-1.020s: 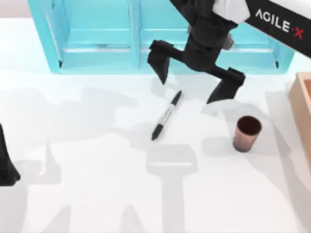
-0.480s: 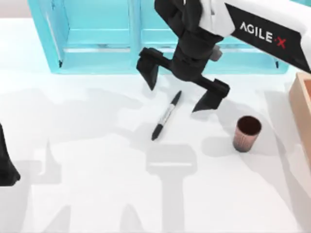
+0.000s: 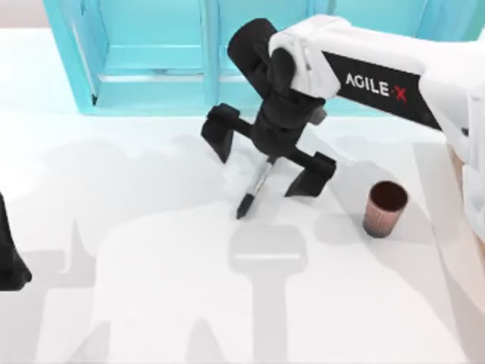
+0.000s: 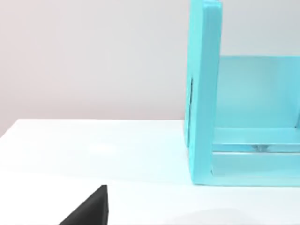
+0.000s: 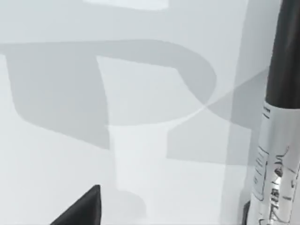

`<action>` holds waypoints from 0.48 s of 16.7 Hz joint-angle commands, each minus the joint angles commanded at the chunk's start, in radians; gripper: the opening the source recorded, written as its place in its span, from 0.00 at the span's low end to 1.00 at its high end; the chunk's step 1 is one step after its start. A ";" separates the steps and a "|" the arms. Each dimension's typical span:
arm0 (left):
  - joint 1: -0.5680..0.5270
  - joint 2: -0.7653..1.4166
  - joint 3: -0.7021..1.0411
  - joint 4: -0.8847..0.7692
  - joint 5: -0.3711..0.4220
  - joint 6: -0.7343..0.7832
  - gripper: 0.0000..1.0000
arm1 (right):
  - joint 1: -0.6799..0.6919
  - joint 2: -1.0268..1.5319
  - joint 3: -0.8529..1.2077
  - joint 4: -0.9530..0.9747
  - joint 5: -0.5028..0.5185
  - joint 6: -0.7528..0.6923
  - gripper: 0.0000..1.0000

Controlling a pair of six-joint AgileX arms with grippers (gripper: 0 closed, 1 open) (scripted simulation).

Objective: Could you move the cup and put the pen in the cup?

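The slim marker pen (image 3: 253, 191) with a black cap and a grey-white printed barrel is lying flat and diagonal near the middle of the white surface (image 3: 151, 288), its upper end hidden under the right arm's wrist. The right gripper (image 3: 264, 156) is hanging directly over it with its two black fingers spread wide, one finger (image 3: 220, 133) standing to the pen's left and the other to its right, neither touching the barrel. In the right wrist view the pen's barrel (image 5: 272, 168) is showing small black lettering below a dark section. The small copper-brown cylindrical cup (image 3: 386, 208) with ribbed metallic sides and a dark interior is standing upright to the right of the pen, well apart from it. A turquoise open-fronted shelf unit (image 3: 151, 68) is running along the far edge of the surface behind the arm. The left gripper (image 3: 9, 258) is sitting parked at the left edge; I cannot tell whether it is open.
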 joint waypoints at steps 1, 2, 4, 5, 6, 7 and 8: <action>0.000 0.000 0.000 0.000 0.000 0.000 1.00 | 0.002 0.009 -0.005 0.011 0.000 0.002 1.00; 0.000 0.000 0.000 0.000 0.000 0.000 1.00 | 0.002 0.010 -0.005 0.012 0.000 0.002 1.00; 0.000 0.000 0.000 0.000 0.000 0.000 1.00 | 0.002 0.010 -0.005 0.012 0.000 0.002 1.00; 0.000 0.000 0.000 0.000 0.000 0.000 1.00 | 0.002 0.010 -0.005 0.012 0.000 0.002 1.00; 0.000 0.000 0.000 0.000 0.000 0.000 1.00 | 0.002 0.010 -0.005 0.012 0.000 0.002 0.92; 0.000 0.000 0.000 0.000 0.000 0.000 1.00 | 0.002 0.010 -0.005 0.012 0.000 0.002 0.85; 0.000 0.000 0.000 0.000 0.000 0.000 1.00 | 0.002 0.010 -0.005 0.012 0.000 0.002 0.77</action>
